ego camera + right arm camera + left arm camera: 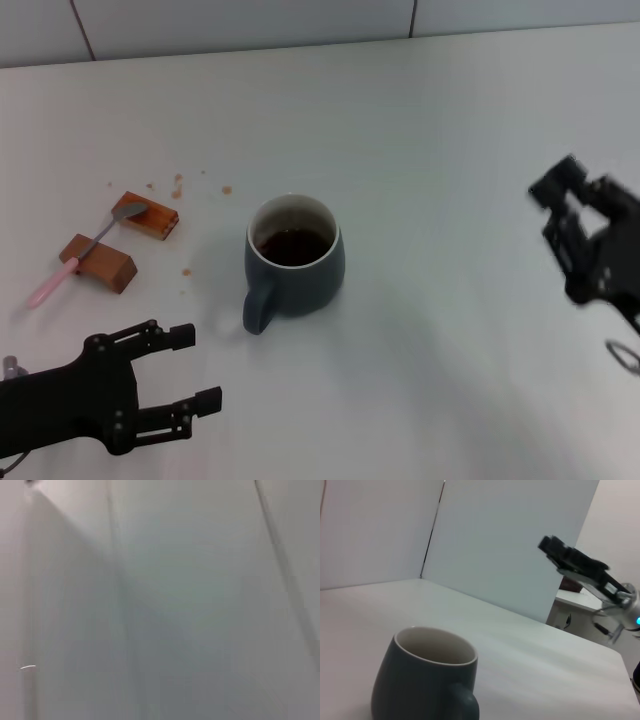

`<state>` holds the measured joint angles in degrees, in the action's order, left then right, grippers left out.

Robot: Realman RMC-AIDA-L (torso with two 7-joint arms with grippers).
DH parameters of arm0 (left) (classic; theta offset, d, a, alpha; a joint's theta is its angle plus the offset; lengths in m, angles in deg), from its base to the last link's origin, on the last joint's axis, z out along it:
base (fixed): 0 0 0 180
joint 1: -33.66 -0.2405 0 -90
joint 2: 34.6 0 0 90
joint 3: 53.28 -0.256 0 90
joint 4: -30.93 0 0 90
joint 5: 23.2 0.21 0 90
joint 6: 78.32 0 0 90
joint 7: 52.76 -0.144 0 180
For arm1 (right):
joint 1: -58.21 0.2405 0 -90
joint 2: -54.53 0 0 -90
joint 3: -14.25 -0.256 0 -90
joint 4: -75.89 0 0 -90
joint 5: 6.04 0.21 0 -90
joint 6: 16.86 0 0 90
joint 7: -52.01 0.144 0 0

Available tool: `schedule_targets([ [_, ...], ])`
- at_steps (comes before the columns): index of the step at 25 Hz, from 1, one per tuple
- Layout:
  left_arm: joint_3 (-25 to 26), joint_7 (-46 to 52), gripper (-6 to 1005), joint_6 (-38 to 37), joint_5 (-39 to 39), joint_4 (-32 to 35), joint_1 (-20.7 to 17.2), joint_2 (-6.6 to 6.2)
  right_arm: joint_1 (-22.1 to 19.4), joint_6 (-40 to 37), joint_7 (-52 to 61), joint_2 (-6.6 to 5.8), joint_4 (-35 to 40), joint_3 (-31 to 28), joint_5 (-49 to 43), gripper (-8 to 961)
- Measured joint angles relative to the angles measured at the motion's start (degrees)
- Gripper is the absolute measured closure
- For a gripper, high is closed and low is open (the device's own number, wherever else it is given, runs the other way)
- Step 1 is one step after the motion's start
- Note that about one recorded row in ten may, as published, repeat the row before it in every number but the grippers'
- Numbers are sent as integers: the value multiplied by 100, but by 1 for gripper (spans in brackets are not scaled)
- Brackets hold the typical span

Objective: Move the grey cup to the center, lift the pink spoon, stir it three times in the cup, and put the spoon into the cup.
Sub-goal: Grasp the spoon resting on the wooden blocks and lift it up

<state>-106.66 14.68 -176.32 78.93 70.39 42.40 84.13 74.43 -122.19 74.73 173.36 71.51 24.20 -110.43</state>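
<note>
Left hand [205,367]: low at the near left of the white surface [440,140], its two fingers spread apart and holding nothing, pointing toward the cup's side; it is near the cup but apart from it.
Spoon [85,252]: far left, lying across two wooden blocks, pink handle end toward the near left and the grey metal bowl on the farther block; untouched by either hand.
Wooden blocks [98,262]: two small brown blocks side by side, one nearer and one farther [147,215], both left of the cup and well apart from it.
Crumbs [178,187]: a few brown specks scattered on the surface between the blocks and the cup.
Cup [293,263]: roughly mid-surface, upright, blue-grey outside and white inside, with dark brown liquid in it; its loop handle points toward the near left. The left wrist view shows it close up [426,681], handle toward the camera.
Right hand [575,215]: raised at the far right, well apart from the cup and holding nothing; it is nearly closed, but I cannot tell whether it is opening or closing. It also appears in the left wrist view [570,560], high above the surface.
</note>
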Motion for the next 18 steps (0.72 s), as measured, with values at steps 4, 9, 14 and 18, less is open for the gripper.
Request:
schedule_targets([
  [4, 9, -2, 176, -1, -1, 0, 11, 0, -16, -190, 1274, 18, 1058, 448, -675, 647],
  [9, 30, -32, 176, -17, -109, 0, 27, 0, 111, -224, 2383, 38, 1945, 1063, -1213, 543],
  [14, 30, -56, 176, -22, -289, 0, -24, 0, 270, -228, 2924, 51, 2251, 1549, -1234, 439],
  [18, 31, -56, 176, -27, -410, 0, -71, 0, 393, -120, 3675, 69, 2601, 1689, -1238, 318],
])
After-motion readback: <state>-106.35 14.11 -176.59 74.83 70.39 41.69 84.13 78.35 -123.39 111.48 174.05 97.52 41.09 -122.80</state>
